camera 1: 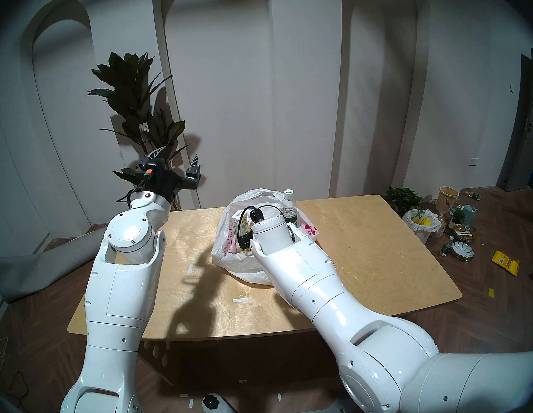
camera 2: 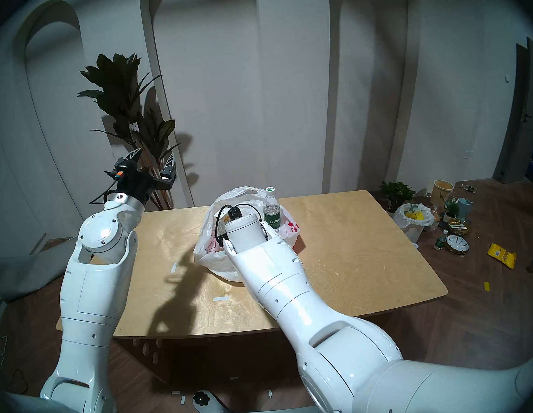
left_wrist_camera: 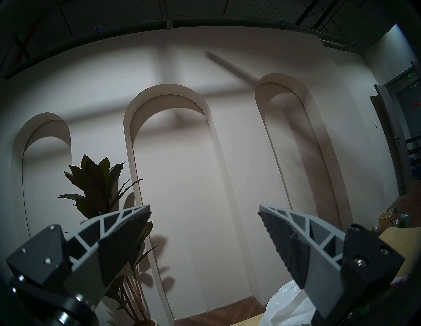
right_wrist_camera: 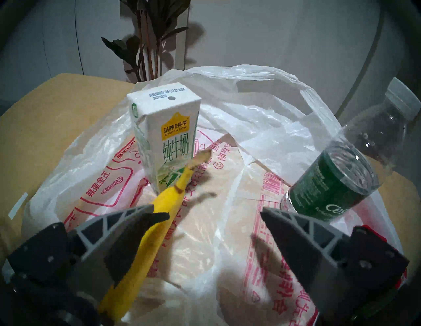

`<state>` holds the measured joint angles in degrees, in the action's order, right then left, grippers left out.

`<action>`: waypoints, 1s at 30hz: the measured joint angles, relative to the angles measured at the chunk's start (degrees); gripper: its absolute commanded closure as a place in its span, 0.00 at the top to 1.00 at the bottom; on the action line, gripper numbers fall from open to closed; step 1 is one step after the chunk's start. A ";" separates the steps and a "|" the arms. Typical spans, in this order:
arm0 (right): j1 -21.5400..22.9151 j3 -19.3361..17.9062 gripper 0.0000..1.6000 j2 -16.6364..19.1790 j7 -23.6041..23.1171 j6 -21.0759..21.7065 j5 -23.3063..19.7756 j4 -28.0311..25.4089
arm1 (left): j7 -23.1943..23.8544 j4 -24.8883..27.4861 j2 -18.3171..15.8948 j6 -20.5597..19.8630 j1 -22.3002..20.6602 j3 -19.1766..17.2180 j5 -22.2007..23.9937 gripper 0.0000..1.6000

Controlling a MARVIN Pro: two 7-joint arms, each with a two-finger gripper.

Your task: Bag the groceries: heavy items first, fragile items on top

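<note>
The white plastic bag with red print stands open at the table's far middle. Inside it, the white-green drink carton stands upright at the left. The clear water bottle with green label stands at the right, its white cap above the rim. The yellow banana lies in the bag, its stem against the carton, its body passing beside one finger. My right gripper is inside the bag's mouth, open, holding nothing. My left gripper is raised beyond the table's far left, open and empty.
The wooden table bears small tape marks. A tall potted plant stands behind its far left. On the floor at the right lie a clear bag of yellow scraps, a yellow snack packet, cups and bowls.
</note>
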<state>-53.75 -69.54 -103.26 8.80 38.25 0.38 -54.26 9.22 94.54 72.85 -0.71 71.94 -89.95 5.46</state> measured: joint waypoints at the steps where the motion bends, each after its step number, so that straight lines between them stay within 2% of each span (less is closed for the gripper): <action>1: 0.52 -0.54 1.00 0.09 -0.10 -0.34 0.02 -0.42 | 0.00 0.00 0.00 0.00 0.00 0.01 0.00 1.00; 8: 3.71 -4.33 1.00 1.13 0.61 -3.49 0.80 -4.95 | 0.00 -0.03 -0.01 0.00 0.00 0.01 0.00 1.00; 19: 8.41 -11.52 1.00 5.49 4.48 -8.73 2.30 -13.17 | -0.10 -0.33 0.14 -0.03 0.12 -0.04 0.46 1.00; 25: 8.15 -14.68 1.00 7.47 6.52 -10.16 2.69 -17.67 | -0.58 -1.45 0.61 -0.15 0.67 -0.48 1.35 1.00; 30: 5.55 -16.00 1.00 8.11 7.43 -10.42 2.72 -21.74 | -1.10 -2.15 1.05 -0.17 1.26 -0.90 2.08 1.00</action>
<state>-48.21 -85.53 -95.15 16.23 27.83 3.10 -76.00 8.12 92.39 73.90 -0.88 73.20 -90.86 7.54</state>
